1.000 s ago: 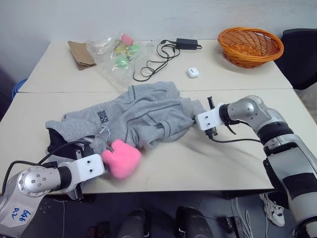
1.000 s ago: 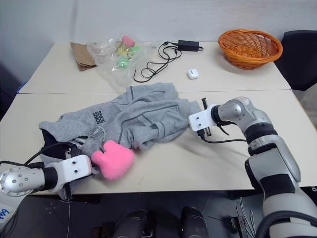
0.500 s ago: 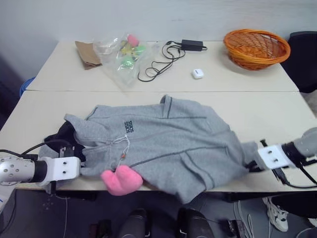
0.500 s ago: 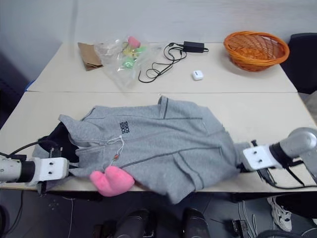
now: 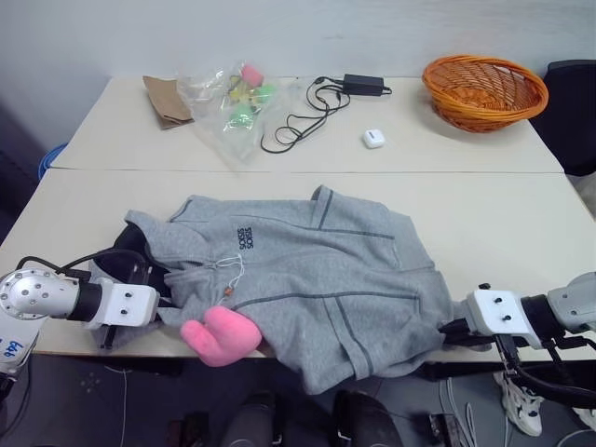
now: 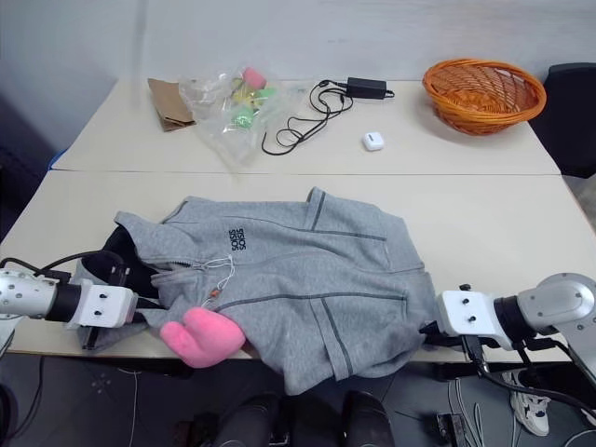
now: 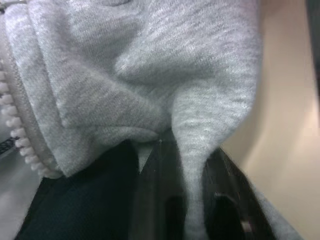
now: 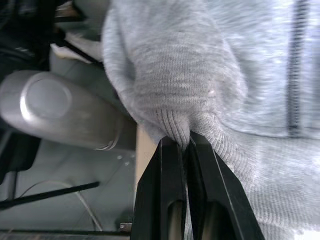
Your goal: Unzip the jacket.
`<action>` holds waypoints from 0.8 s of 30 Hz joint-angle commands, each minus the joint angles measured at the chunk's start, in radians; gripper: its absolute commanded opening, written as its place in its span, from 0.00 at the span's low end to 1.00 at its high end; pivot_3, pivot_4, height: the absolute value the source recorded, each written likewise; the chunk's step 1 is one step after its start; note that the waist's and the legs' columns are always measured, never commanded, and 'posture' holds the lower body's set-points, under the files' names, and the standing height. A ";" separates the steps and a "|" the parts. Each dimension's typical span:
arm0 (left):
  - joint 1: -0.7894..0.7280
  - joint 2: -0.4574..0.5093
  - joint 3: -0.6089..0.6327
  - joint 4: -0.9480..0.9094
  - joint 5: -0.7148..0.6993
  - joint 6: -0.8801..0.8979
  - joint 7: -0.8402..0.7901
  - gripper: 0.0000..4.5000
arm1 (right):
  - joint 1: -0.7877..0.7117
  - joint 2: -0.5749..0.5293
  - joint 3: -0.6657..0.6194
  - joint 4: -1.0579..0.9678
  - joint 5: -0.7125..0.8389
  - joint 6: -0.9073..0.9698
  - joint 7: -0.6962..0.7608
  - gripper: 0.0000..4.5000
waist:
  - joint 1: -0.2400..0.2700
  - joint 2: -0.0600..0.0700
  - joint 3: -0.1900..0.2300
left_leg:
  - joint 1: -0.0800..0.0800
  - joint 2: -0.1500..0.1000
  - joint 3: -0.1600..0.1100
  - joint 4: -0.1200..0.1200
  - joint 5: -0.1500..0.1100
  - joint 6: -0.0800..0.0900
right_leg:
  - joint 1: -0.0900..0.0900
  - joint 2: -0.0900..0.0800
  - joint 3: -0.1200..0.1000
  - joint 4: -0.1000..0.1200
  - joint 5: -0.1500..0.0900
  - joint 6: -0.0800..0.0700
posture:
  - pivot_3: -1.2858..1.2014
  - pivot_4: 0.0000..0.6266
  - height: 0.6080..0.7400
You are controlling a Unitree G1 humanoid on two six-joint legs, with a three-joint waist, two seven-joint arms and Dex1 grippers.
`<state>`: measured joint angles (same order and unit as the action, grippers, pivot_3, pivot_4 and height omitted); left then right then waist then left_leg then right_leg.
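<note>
We pinch the jacket (image 5: pixel 307 270) taut between both grippers, left (image 5: pixel 154 300) at collar, right (image 5: pixel 453 332) clamped on hem.

We can see the left gripper's (image 5: pixel 158 300) fingertips: the jacket's (image 5: pixel 307 270) collar is between them at the table's (image 5: pixel 484 214) near edge. The chest lettering (image 5: pixel 244 237) is too small to read. The jacket's hem hangs over that near edge, its underside out of sight (the zipper slider is also too small to make out). The right arm (image 5: pixel 568 312) is cut off by the picture's edge.
</note>
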<state>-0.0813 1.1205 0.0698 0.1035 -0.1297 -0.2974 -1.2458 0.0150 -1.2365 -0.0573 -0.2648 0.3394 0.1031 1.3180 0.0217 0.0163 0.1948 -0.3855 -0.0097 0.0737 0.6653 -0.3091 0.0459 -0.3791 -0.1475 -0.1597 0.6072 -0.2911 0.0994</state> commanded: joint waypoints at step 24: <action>0.112 0.038 0.127 -0.546 -0.534 0.964 0.085 1.00 | -0.324 0.095 -0.174 -0.168 0.601 0.636 -0.033 0.82 | 0.004 -0.005 0.005 | -0.002 0.001 -0.001 0.001 -0.001 -0.001 | 0.000 0.002 0.001 -0.003 0.000 0.000 | 0.52 0.24 1.00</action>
<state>0.0469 1.1619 0.2032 -0.4266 -0.6584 0.6531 -1.1696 -0.2993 -1.1489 -0.2071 -0.4066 0.9132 0.7282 1.2933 0.0261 0.0117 0.1993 -0.3876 -0.0083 0.0722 0.6662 -0.3100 0.0448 -0.3788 -0.1455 -0.1589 0.6044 -0.2912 0.0990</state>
